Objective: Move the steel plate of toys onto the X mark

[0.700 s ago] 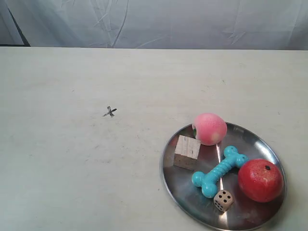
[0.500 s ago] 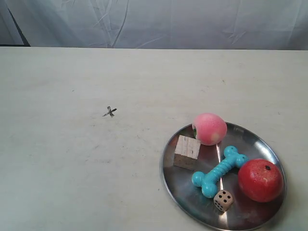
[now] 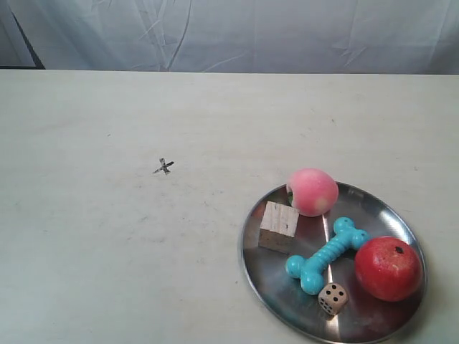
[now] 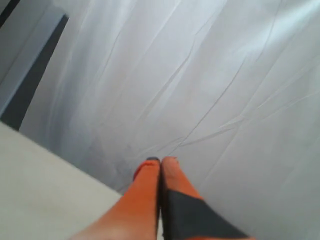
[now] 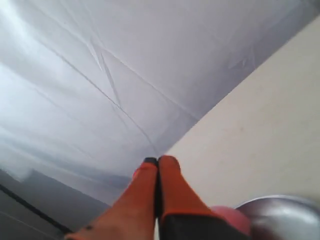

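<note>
Lying near the right end effector: steel plate.

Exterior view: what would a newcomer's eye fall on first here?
The shiny steel plate at the lower right, crowded with a red apple, pink peach ball, teal bone, wooden cube and die. Then the small dark X mark, alone on the pale table, up and left of the plate.

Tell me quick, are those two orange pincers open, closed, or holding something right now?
The left pincer: closed, fingers pressed together, holding nothing.
The right pincer: closed, fingers pressed together, holding nothing.
</note>
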Controlling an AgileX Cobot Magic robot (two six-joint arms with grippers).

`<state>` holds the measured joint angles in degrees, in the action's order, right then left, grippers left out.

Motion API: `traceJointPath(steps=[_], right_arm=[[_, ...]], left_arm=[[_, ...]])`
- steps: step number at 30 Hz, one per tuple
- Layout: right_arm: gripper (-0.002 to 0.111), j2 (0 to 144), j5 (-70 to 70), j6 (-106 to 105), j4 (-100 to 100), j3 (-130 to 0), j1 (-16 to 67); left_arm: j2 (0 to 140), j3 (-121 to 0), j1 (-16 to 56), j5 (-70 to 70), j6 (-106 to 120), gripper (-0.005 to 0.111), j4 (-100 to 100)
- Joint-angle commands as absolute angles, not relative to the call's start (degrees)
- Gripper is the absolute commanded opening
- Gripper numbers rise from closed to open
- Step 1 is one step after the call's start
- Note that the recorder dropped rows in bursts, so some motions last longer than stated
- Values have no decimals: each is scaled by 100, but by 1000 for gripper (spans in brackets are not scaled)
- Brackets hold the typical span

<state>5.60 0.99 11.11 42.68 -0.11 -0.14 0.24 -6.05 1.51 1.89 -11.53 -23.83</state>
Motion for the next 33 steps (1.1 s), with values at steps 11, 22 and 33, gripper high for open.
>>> traceJointPath(steps=[11, 22, 33], right_arm=[[-1, 525, -1137, 853, 3952, -987, 4], [-1, 3993, 3680, 320, 618, -4069, 4], [-1, 6796, 4326, 0, 752, -5215, -394]], left_arm=[[2208, -3544, 185, 828, -2355, 0, -1561], [5703, -5807, 1989, -935, -2747, 0, 399], [8911, -5885, 2060, -3751, 1225, 0, -3948]])
